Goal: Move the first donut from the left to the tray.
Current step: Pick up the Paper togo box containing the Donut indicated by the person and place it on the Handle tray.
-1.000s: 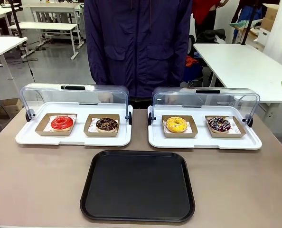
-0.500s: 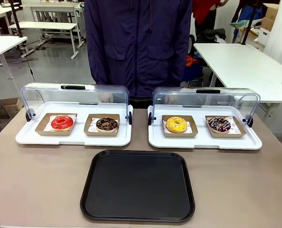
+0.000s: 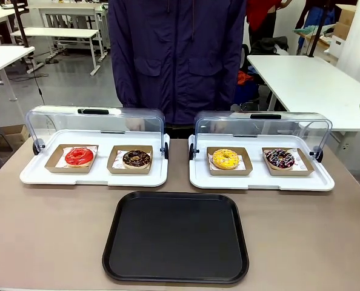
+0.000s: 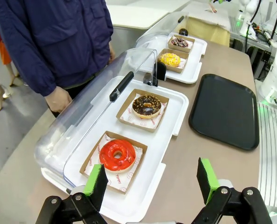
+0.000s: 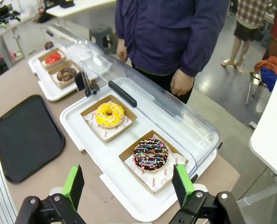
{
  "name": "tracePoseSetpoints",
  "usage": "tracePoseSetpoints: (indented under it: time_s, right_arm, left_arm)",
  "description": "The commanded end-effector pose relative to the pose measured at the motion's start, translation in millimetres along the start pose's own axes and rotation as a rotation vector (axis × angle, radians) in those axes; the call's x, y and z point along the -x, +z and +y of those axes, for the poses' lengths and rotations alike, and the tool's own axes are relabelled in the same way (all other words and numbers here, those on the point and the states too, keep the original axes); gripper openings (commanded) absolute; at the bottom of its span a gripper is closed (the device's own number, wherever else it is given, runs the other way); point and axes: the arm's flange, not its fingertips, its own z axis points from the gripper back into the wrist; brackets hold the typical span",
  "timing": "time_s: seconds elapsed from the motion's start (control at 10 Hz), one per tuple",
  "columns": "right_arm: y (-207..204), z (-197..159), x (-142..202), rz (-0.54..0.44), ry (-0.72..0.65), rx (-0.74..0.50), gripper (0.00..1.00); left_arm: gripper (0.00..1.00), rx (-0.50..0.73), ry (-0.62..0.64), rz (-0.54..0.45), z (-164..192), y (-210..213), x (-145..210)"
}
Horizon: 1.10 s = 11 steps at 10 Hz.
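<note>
Left gripper [image 4: 151,182]: released, green pads spread wide with nothing between them; hanging over the near edge of the left white tray [image 4: 178,102], clear of everything on it.
Right gripper [image 5: 128,185]: likewise released and empty, pads wide apart; hanging over the near edge of the right white tray [image 5: 106,154].
Table [image 3: 46,242]: brown top, carrying all three trays.
Black tray [image 3: 175,237]: flat on the table in the middle, closest to the robot's side; nothing lying on it.
Red donut [image 3: 79,156]: glossy ring on white paper in a shallow cardboard holder [image 3: 53,163]; sitting in the left place of the left white tray, first in the row of four, well apart from the black tray.
Chocolate donut [image 3: 136,159]: just beside the red one on its right, in a holder of its own, same tray.
Yellow donut [image 3: 225,159]: left place of the right white tray, also in a cardboard holder.
Sprinkled donut [image 3: 279,159]: dark glaze with coloured bits, right place of that tray, last in the row.
Clear lids [image 3: 95,124]: one per white tray, swung up and back at the far edge, each with a black handle on top.
Person [image 3: 177,60]: standing at the far side behind the lids in a dark blue jacket, hands hanging low, touching nothing on the table.
</note>
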Motion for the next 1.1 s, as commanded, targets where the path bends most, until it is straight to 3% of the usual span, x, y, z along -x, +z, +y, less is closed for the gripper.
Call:
tracePoseSetpoints:
  time_s: [0.0, 1.0]
  right_arm:
    - [-1.0, -2.1, -1.8, -0.024, 0.012, -0.002, 1.0]
    - [-1.0, -2.1, -1.8, -0.024, 0.012, -0.002, 1.0]
  left_arm:
    - [1.0, 0.003, -0.005, -0.004, -0.9, 0.3, -1.6]
    - [1.0, 0.003, -0.005, -0.004, -0.9, 0.3, -1.6]
